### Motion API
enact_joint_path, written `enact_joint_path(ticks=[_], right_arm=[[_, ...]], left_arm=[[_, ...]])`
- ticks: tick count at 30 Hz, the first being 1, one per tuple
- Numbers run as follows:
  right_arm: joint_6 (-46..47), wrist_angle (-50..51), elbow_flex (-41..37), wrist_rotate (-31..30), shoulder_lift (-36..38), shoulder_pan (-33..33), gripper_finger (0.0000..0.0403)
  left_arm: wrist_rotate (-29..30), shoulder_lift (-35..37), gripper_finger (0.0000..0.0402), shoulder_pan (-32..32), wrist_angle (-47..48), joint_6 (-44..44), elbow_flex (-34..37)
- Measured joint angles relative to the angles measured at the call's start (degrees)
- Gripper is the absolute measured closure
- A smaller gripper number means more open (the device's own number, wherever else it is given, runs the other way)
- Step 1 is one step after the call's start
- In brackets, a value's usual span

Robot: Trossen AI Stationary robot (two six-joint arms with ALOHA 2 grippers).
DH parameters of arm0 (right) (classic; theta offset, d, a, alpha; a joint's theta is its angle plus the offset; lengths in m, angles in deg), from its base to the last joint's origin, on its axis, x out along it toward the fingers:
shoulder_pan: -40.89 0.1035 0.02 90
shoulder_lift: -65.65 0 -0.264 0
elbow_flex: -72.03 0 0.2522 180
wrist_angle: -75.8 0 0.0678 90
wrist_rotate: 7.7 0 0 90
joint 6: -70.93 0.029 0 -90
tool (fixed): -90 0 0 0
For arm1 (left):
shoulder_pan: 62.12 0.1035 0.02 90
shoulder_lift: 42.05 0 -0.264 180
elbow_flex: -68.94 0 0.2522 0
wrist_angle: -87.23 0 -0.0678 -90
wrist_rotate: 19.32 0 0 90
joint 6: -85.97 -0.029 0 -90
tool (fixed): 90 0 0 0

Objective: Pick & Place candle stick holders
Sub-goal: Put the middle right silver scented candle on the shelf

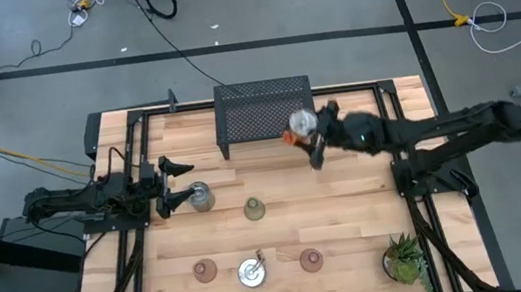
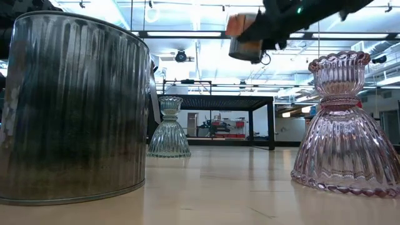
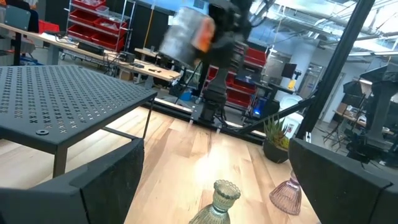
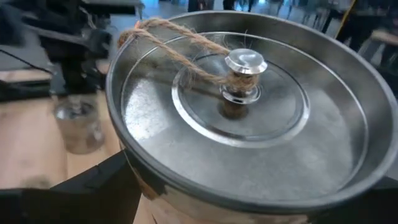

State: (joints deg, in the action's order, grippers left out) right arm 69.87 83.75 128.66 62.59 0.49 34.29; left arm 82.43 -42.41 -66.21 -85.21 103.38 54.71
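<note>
Bright, even overhead light; ceiling lamps (image 2: 206, 12) glare in the low view. The lifted silver tin with an orange label (image 3: 186, 34) shows motion-blurred; shadows stay soft.

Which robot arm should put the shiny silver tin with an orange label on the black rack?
The right. Its right gripper already holds the orange-labelled silver tin up by the rack. The left gripper hovers by another silver tin.
</note>
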Motion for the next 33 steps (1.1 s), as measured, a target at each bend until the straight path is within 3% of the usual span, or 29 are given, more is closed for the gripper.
enact_joint_path(ticks=[6, 12, 26, 33], right_arm=[[3.46, -2.16, -2.73, 9.54, -3.46, -13.58, 0.0068], [5.52, -7.61, -2.04, 15.59, -9.13, -19.48, 0.0068], [2.12, 0.14, 13.29, 14.51, -21.39, -22.23, 0.0068], [1.14, 3.04, 13.92, 13.31, -22.78, -25.58, 0.0068]], left_arm=[[0.53, 0.0, 0.0003, 0.0, 0.01, -0.07, 0.0], [1.38, 0.0, 0.0003, -0.01, 0.06, -0.14, 0.0], [1.95, 0.0, 0.0003, 0.01, 0.07, -1.31, 0.0], [1.95, 0.02, 0.0003, 0.0, 0.07, -1.2, 0.0]])
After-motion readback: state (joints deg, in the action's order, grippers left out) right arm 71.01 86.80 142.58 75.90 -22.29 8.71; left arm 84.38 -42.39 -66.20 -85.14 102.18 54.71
